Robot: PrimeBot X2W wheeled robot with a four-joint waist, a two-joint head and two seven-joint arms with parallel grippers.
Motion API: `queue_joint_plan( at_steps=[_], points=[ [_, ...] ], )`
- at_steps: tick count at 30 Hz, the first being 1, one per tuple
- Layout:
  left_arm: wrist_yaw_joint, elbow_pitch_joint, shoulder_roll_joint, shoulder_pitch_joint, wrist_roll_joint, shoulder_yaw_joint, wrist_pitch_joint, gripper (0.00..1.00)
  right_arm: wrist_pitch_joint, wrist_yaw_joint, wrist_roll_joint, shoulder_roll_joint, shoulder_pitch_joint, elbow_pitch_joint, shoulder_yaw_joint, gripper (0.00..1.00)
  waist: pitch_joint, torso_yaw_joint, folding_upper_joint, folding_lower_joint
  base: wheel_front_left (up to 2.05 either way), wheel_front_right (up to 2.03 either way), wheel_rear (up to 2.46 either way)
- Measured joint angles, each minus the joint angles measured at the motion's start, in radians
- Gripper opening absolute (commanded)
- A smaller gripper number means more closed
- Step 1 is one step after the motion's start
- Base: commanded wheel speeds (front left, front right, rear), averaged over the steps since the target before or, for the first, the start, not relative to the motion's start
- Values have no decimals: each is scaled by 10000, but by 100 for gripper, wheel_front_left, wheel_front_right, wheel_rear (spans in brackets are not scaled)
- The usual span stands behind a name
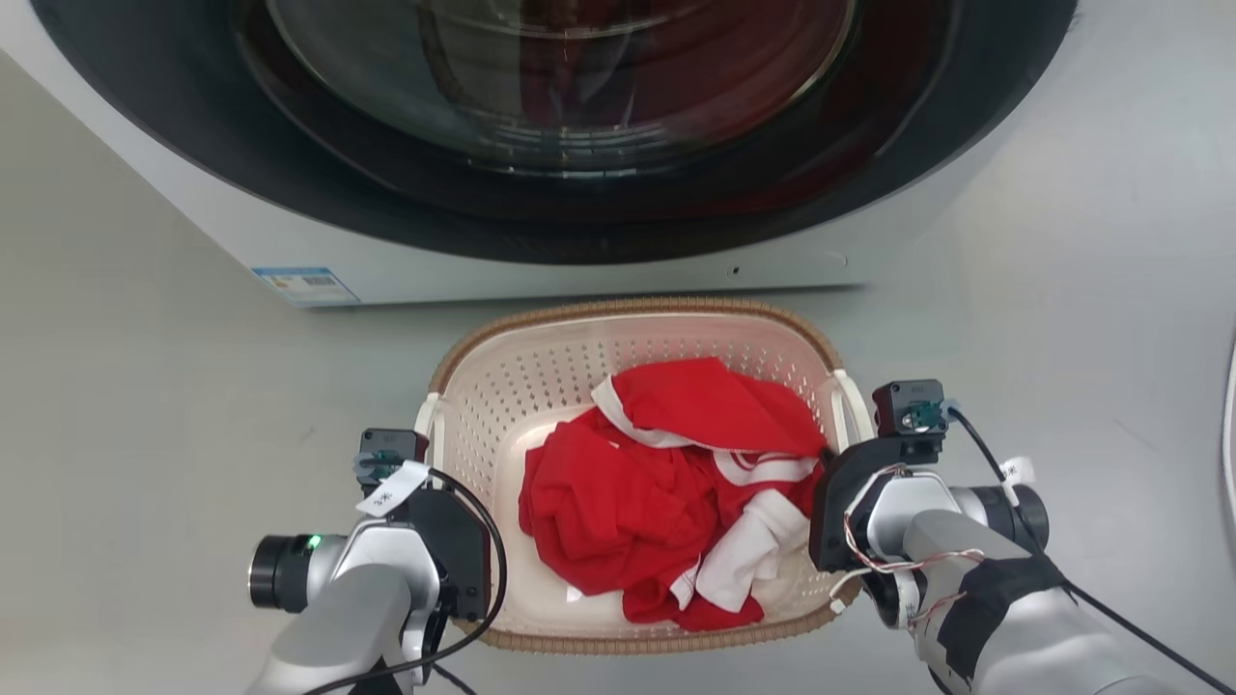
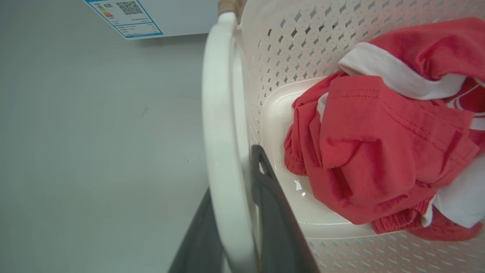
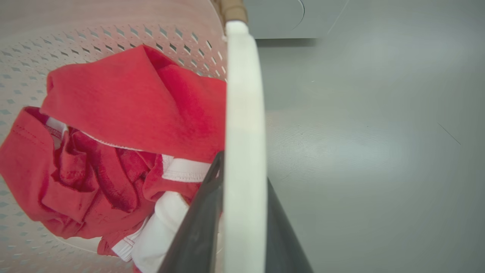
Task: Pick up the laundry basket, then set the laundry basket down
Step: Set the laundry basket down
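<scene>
1. Find the laundry basket (image 1: pixel 541 386) in the head view, low on the grey floor (image 1: pixel 145 415), just in front of the white washing machine (image 1: pixel 406 265) and below its round dark door (image 1: pixel 579 116). Cannot tell whether it is resting on the floor or raised off it.
2. Note the brown woven rim (image 1: pixel 637 307) around the top and the cream walls pierced with rows of small holes.
3. Inside, see a crumpled heap of red and white clothes (image 1: pixel 628 492), piled toward the robot's right and the near wall, with bare basket bottom showing on the left.
4. Left end effector (image 2: pixel 232 178): pinching the white left handle (image 2: pixel 219 94). One dark finger (image 2: pixel 273 212) between handle and basket wall, the other on the outer, floor side.
5. Right end effector (image 3: pixel 244 168): pinching the white right handle (image 3: pixel 244 94) likewise. One finger (image 3: pixel 201 220) on the clothes side, one on the floor side, both touching the bar.
6. In the head view, find both wrists beside the basket's two short sides, with the left arm at lower left and the right arm at lower right.
7. Note the blue-edged label (image 1: pixel 304 285) with a QR code at the machine's lower left corner, well apart from the basket.
</scene>
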Motion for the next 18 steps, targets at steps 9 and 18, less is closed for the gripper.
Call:
queue_joint_plan(
  at_steps=[9,18],
  points=[
    [77,6,-4,-755,56,148,-376,0,-207,0,-94,2,-825,221,-21,0,1338,-4,0,0,0,0,0],
    [134,-2,-10,-1643,123,267,-744,0,-504,2,-391,0,-1761,466,-77,0,2832,45,0,-1,0,0,0]
  ],
)
